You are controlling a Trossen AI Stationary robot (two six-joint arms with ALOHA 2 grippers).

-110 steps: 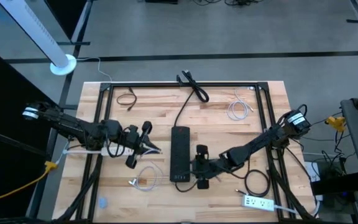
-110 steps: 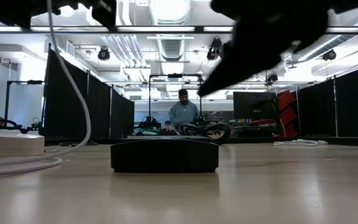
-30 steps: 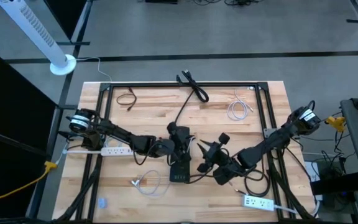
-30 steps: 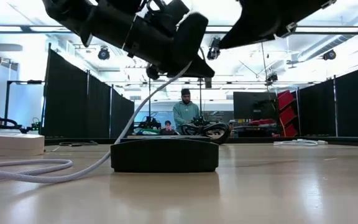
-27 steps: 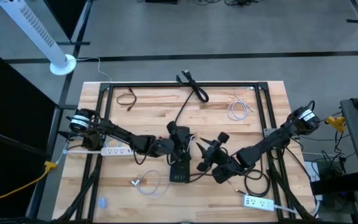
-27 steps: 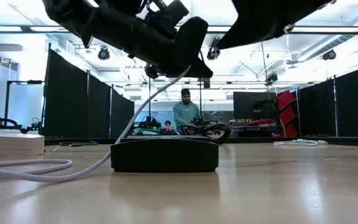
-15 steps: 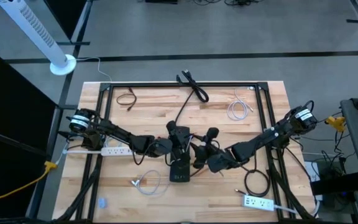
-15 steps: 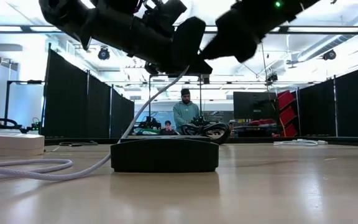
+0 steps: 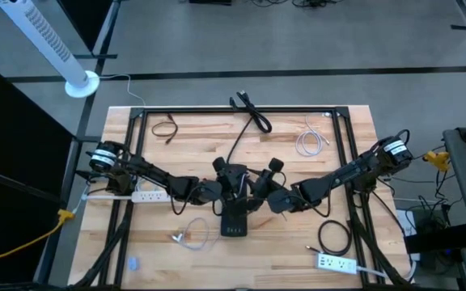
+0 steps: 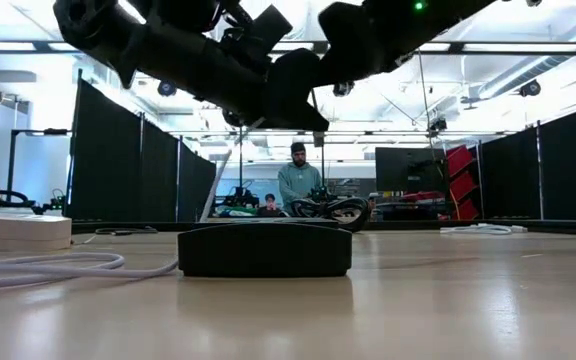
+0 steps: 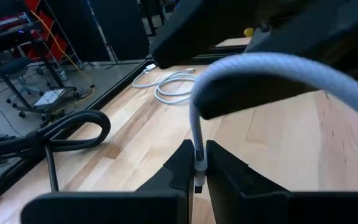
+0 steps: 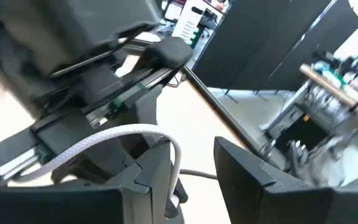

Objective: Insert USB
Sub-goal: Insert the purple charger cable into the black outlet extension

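A black power strip (image 9: 234, 218) (image 10: 265, 250) lies flat at the table's middle. Just above its far end my left gripper (image 9: 231, 179) (image 11: 197, 180) is shut on the plug of a white USB cable (image 11: 253, 65). The cable arches up from the plug, and its slack part (image 10: 48, 268) trails to a loose end on the table (image 9: 186, 236). My right gripper (image 9: 257, 187) (image 12: 191, 168) hovers open right beside the left one. The cable (image 12: 110, 138) runs down along the inner side of one of its fingers; whether it touches, I cannot tell. My left gripper pinches the cable's plug end (image 11: 199, 167) between its two fingertips, just where the white cord comes out. The cord rises from the fingers and bends over in an arch. The plug is lifted clear of the power strip; its metal tip pokes out below the fingertips.
A white power strip (image 9: 148, 195) (image 10: 18, 230) lies at the left, another (image 9: 336, 262) at the near right. A black cable coil (image 9: 334, 236), a white coil (image 9: 310, 143) and a black cord (image 9: 249, 109) lie around. A person (image 10: 296, 185) stands far behind.
My right gripper has swung from the power strip's right toward the table's left and far edge, and now stands close against my left gripper. My left gripper has kept hold of the cable. The cable's hanging stretch has drawn back from the strip's near corner.
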